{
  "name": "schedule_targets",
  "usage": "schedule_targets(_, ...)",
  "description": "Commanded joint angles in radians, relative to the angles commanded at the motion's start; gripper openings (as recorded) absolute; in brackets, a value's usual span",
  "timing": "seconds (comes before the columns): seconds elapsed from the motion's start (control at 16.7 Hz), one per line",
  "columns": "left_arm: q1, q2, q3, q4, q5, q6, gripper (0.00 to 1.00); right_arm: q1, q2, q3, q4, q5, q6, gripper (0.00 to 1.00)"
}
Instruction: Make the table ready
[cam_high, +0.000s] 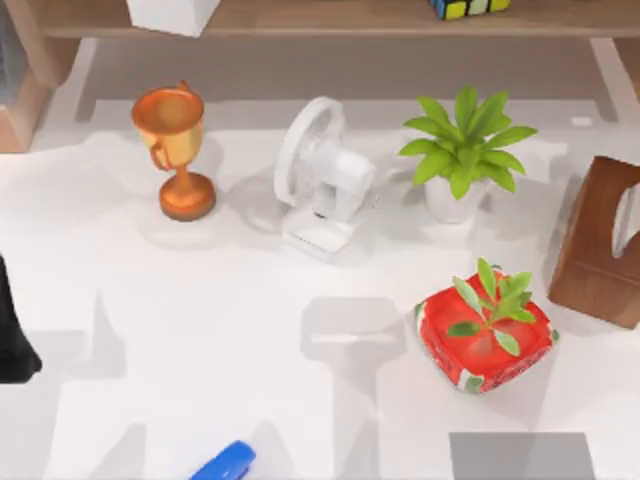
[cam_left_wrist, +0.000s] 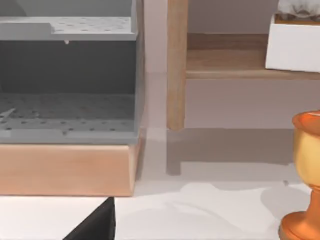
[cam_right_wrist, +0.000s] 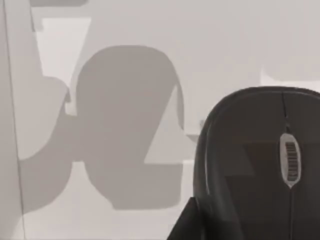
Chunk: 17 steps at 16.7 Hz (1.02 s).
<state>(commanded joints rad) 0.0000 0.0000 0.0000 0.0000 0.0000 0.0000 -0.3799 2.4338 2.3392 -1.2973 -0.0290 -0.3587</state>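
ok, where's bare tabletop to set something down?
Widest free patch of the white table: left-centre, below the orange trophy cup and white desk fan, left of the red planter box, above the blue object. Crowded along the back row and right side by the brown wooden block.

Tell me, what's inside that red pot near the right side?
A small green plant rises from the red pot on the table. Leaves cover the middle, so what it grows in is hidden.
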Motion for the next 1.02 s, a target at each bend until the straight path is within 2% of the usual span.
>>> schedule_targets(0.42,0.0,0.0,0.0,0.0,0.0,0.0,1.0,0.197,-0.417,-0.323,0.011,-0.01,0.24,0.0)
schedule_targets(1.02,0.0,0.0,0.0,0.0,0.0,0.0,1.0,0.705,-0.926,-1.077,0.095,0.027,0.744,0.0)
